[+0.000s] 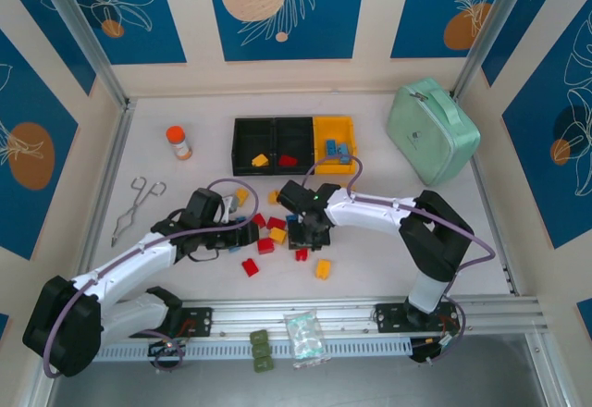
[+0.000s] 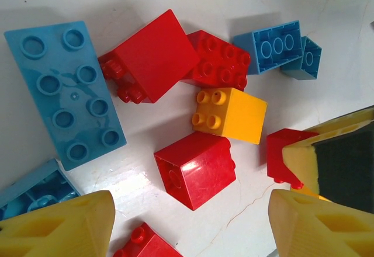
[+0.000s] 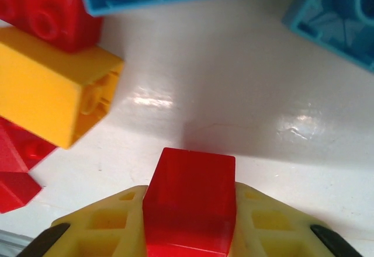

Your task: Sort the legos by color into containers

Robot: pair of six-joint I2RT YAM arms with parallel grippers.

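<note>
A cluster of red, yellow and blue legos lies mid-table. My right gripper (image 3: 190, 210) is shut on a red lego (image 3: 190, 175) just above the table, beside a yellow lego (image 3: 55, 102). In the top view this gripper (image 1: 305, 233) hangs over the cluster. My left gripper (image 2: 190, 222) is open, its fingers wide apart over another red lego (image 2: 196, 169), with a yellow lego (image 2: 231, 114) and a long blue lego (image 2: 64, 90) beyond; from above it (image 1: 248, 232) sits left of the cluster. The containers (image 1: 275, 120) stand behind, with one yellow lego (image 1: 260, 159), one red (image 1: 288, 160) and blue ones (image 1: 339, 151) inside.
An orange-capped bottle (image 1: 178, 141) and metal tongs (image 1: 136, 205) lie at the left. A mint-green case (image 1: 432, 129) stands at the back right. Olive blocks (image 1: 261, 350) and a clear bag (image 1: 305, 338) rest on the front rail. A loose red lego (image 1: 250, 266) and a yellow one (image 1: 323, 268) lie nearer me.
</note>
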